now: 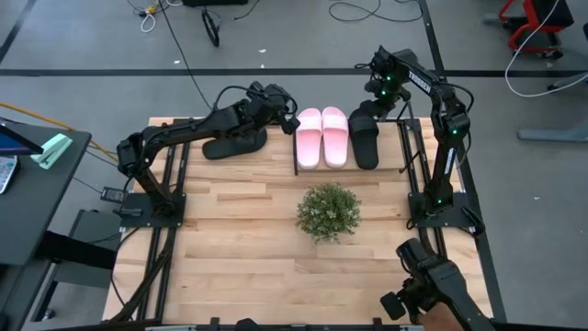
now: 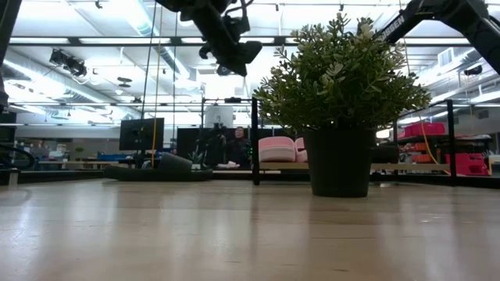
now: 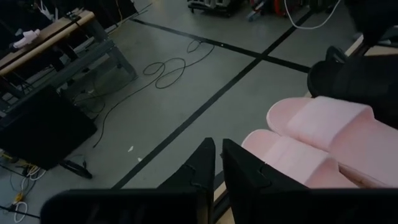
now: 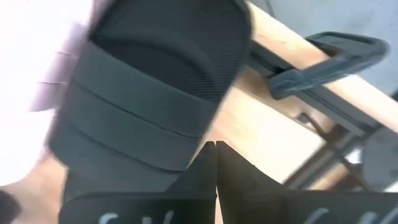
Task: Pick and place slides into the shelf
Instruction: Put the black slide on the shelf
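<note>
Two pale pink slides point(image 1: 322, 136) lie side by side in the shelf point(image 1: 297, 152), soles down. One black slide point(image 1: 366, 138) sits to their right in the shelf. The other black slide point(image 1: 233, 143) lies on the table left of the shelf. My left gripper point(image 1: 287, 116) is shut and hangs raised point(image 2: 234, 55) over the shelf's left end, and the pink slides point(image 3: 323, 137) show past it. My right gripper point(image 1: 379, 94) is shut over the far end of the shelved black slide point(image 4: 155, 93). My right gripper has its shut fingertips point(image 4: 214, 152) right beside the strap's edge point(image 4: 186, 143) of the black slide in the shelf, slanting down from the far side. I cannot tell whether they touch it.
A small green potted plant point(image 1: 328, 210) stands mid-table just in front of the shelf and blocks much of the low view point(image 2: 344, 101). A dark device point(image 1: 423, 290) sits at the near right corner. The table's far edge is just beyond the shelf.
</note>
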Motion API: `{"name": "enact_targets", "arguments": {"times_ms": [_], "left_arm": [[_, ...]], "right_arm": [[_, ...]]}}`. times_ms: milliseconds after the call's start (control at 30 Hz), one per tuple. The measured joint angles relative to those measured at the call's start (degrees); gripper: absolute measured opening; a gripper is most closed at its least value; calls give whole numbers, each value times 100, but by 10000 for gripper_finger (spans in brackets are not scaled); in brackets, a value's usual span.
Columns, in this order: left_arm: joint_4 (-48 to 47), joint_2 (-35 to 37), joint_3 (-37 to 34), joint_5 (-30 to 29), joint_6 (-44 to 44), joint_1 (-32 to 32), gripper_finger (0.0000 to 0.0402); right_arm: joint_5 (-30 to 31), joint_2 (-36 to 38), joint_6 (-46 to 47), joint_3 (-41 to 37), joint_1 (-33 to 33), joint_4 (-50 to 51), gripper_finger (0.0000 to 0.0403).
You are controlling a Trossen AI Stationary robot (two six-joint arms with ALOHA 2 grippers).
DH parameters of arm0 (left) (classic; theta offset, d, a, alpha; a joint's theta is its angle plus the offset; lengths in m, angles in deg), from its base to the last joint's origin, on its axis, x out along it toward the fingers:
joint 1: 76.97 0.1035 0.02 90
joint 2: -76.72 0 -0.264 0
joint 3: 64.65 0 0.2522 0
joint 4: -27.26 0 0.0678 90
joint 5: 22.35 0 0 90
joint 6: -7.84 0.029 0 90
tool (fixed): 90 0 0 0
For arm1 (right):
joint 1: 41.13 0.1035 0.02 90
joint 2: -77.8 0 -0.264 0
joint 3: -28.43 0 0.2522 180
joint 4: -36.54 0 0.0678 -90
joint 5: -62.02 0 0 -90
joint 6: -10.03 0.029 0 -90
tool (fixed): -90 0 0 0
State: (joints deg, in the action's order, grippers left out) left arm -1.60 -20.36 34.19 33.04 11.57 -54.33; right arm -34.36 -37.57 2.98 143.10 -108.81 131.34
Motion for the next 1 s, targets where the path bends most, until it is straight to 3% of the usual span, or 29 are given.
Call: {"name": "enact_targets", "arguments": {"times_ms": [200, 767, 1000], "left_arm": [[158, 2, 0, 0, 0, -72, 38], [154, 21, 0, 4, 0, -397, 45], [129, 290, 2, -1, 3, -440, 43]], "right_arm": [[-159, 0, 56, 0, 117, -2, 2], [-1506, -2, -9, -4, 457, -290, 0], [-1603, 333, -199, -9, 646, -567, 10]]}}
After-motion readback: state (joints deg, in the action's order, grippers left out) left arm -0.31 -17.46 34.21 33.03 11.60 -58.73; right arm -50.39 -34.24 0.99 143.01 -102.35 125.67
